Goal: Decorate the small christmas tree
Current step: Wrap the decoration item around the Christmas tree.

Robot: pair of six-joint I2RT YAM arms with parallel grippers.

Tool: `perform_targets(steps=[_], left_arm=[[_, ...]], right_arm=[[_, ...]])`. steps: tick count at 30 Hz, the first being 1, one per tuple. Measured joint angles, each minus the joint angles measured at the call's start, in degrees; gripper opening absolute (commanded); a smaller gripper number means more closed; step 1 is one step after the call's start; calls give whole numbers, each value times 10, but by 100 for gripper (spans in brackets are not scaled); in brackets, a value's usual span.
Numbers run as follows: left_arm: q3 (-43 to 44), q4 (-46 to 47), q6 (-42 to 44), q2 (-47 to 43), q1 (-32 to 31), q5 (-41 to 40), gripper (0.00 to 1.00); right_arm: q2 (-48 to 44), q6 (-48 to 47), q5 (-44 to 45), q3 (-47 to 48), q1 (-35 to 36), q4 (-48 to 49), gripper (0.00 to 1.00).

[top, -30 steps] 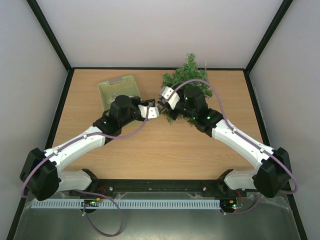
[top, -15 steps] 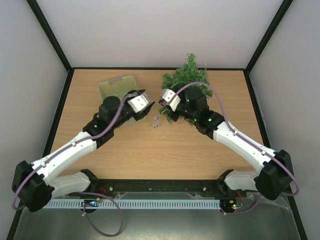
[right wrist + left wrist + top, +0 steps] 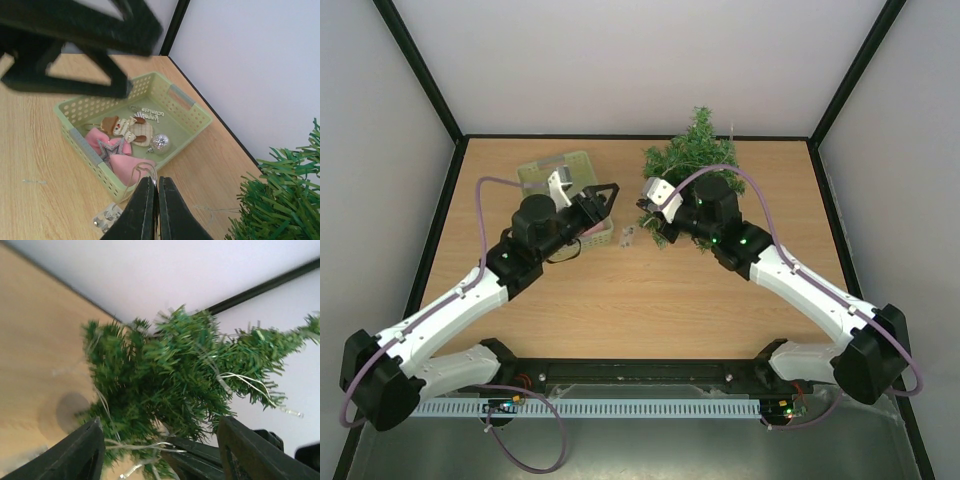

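Small christmas tree (image 3: pixel 692 150) sits at the far edge of the surface, right of centre. Its near branches are just beside your right gripper (image 3: pixel 152 184), which is closed to a slit with a thin pale loop of thread (image 3: pixel 144 163) at its tips; whether the thread is pinched cannot be told. Your left gripper (image 3: pixel 598 196) hangs wide apart facing the tree, near the pale green basket (image 3: pixel 200 118). Judge the tree light and easily tipped: bushy needles soft, wire branches springy, and a fine light string (image 3: pixel 245 380) threaded through them, apt to snag. Take it low at the stem, or by one stout branch end, never by the wiring. Silver script lettering (image 3: pixel 152 114) lies in the basket, too small to read; no brand shows anywhere.
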Motion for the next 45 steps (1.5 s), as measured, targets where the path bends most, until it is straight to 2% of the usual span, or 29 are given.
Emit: perform_targets(steps=[3, 7, 12, 22, 32, 45], left_arm=[[-9, -1, -147, 21, 0, 22, 65], [-23, -19, -290, 54, -1, 52, 68], [-35, -62, -409, 63, -4, 54, 71], [-129, -60, -608, 57, -5, 43, 75], [-144, 42, -655, 142, -7, 54, 74], [-89, 56, -659, 177, -15, 58, 74]], right_arm=[[-3, 0, -4, 0, 0, 0, 2], [-5, 0, -9, 0, 0, 0, 2], [-6, 0, -16, 0, 0, -1, 2], [-7, 1, -28, -3, 2, 3, 2], [-7, 0, -32, -4, 5, 5, 2], [-7, 1, -43, -9, 9, 7, 2]])
